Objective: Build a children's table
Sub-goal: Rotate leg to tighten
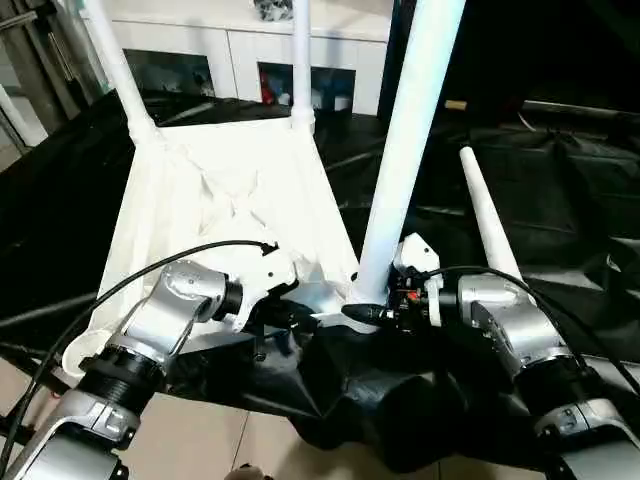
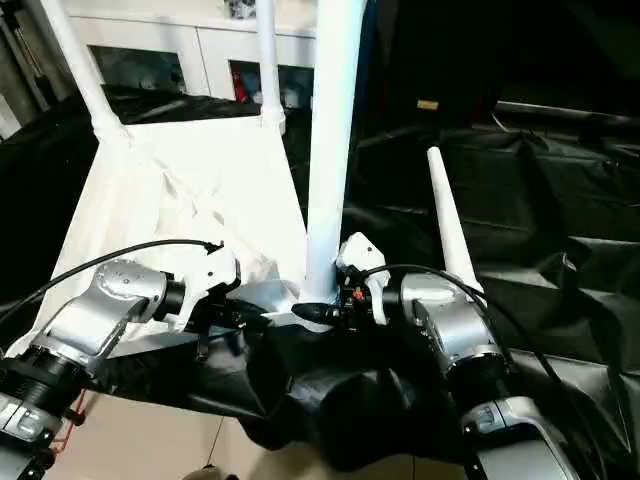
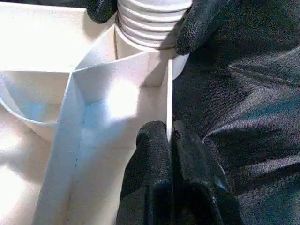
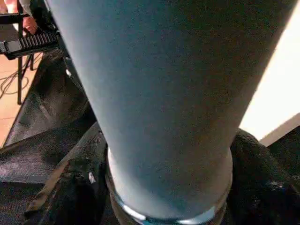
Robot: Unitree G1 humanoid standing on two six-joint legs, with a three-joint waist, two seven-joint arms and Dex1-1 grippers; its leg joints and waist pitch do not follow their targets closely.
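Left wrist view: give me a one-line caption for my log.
Left gripper pinches the tabletop's thin edge wall while the right gripper's fingers hold the ribbed leg end in its corner socket.

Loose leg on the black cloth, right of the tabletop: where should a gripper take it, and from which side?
Grip the loose leg around its plain shaft near mid-length, coming from above with fingers either side. It lies flat on the black cloth, apart from the tabletop, so the upper side is exposed. The round tube suits a two-finger pinch; a mid-length hold should limit tipping when it's swung upright.

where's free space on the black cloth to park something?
Bare black cloth right of the loose leg, and left of the tabletop. Crowded at the near corner: both pincers, left and right, around the leg being fitted.
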